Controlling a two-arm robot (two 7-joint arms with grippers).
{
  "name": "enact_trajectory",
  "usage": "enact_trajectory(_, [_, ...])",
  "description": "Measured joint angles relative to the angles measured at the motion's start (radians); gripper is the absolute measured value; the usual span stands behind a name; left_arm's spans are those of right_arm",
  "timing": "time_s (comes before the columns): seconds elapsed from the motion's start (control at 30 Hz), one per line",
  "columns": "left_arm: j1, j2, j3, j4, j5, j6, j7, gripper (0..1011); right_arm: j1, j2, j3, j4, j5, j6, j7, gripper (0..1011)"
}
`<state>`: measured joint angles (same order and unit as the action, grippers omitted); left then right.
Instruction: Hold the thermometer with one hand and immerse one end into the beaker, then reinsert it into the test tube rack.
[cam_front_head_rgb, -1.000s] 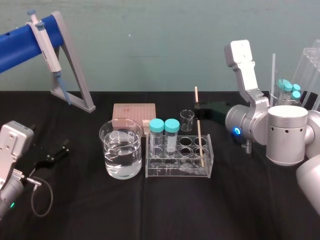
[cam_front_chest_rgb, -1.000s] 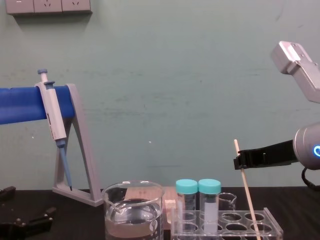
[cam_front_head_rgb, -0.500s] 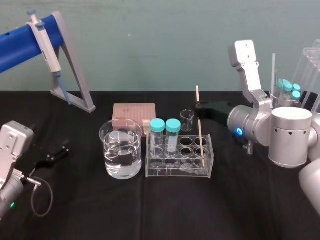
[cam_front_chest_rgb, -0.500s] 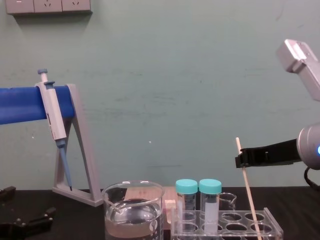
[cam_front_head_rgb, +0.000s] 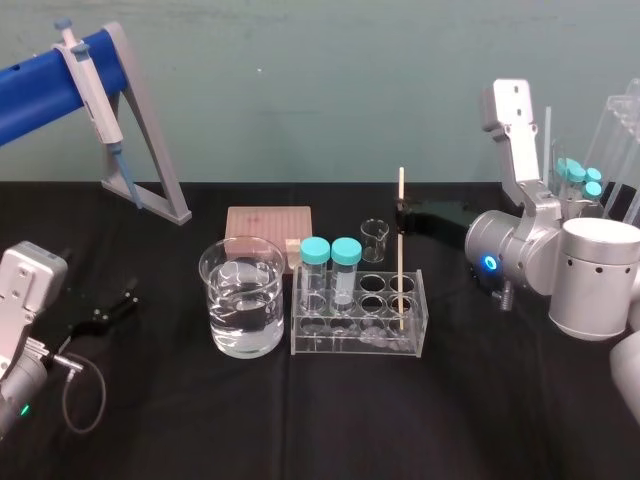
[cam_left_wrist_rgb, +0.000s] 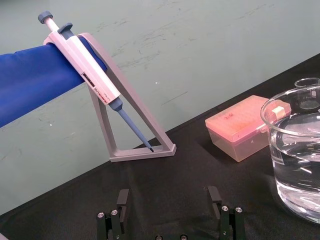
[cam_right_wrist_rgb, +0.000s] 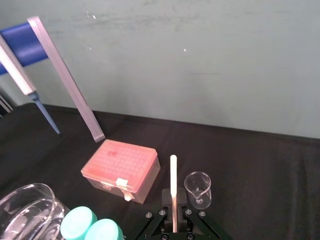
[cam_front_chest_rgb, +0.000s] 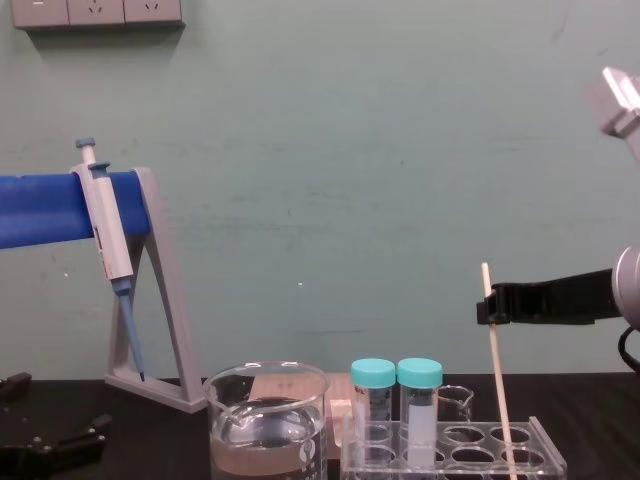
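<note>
The right gripper (cam_front_chest_rgb: 486, 304), its fingers closed on the upper part of the thermometer (cam_front_chest_rgb: 498, 380), has moved slightly to the robot's right and up. The rod now stands almost upright instead of leaning, with its lower end still in a hole of the test tube rack (cam_front_head_rgb: 358, 340). The lift toward the beaker (cam_front_head_rgb: 242, 310) is probably beginning. The left gripper (cam_left_wrist_rgb: 168, 202) rests with its fingers apart.

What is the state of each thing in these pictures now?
Wide clear glass beaker: upright, partly filled.
Clear acrylic test tube rack: holds two teal-capped tubes.
Cream-white thermometer rod: nearly upright, lower end in rack.
Black right gripper: shut on thermometer.
Black left gripper: open, empty.
Blue-and-grey pipette: hung on stand.
</note>
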<state>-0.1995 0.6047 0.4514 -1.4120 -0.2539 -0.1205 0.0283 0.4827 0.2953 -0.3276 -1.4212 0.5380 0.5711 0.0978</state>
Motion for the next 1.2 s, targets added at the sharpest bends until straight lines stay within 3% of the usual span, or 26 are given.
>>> enact_trajectory(0.27, [0.0, 0.0, 0.0, 0.0, 0.0, 0.0, 0.0, 1004, -0.032, 0.01, 0.02, -0.033, -0.02, -0.077, 0.029, 52])
enact_trajectory(0.6, [0.0, 0.0, 0.0, 0.0, 0.0, 0.0, 0.0, 1004, -0.082, 0.031, 0.041, -0.09, -0.075, -0.21, 0.066, 52])
enact_trajectory(0.93, [0.0, 0.0, 0.0, 0.0, 0.0, 0.0, 0.0, 1004, -0.111, 0.051, 0.085, -0.151, -0.049, -0.27, 0.127, 52])
enact_trajectory(1.2, [0.0, 0.0, 0.0, 0.0, 0.0, 0.0, 0.0, 1004, -0.093, 0.07, 0.082, -0.175, -0.023, -0.311, 0.177, 52])
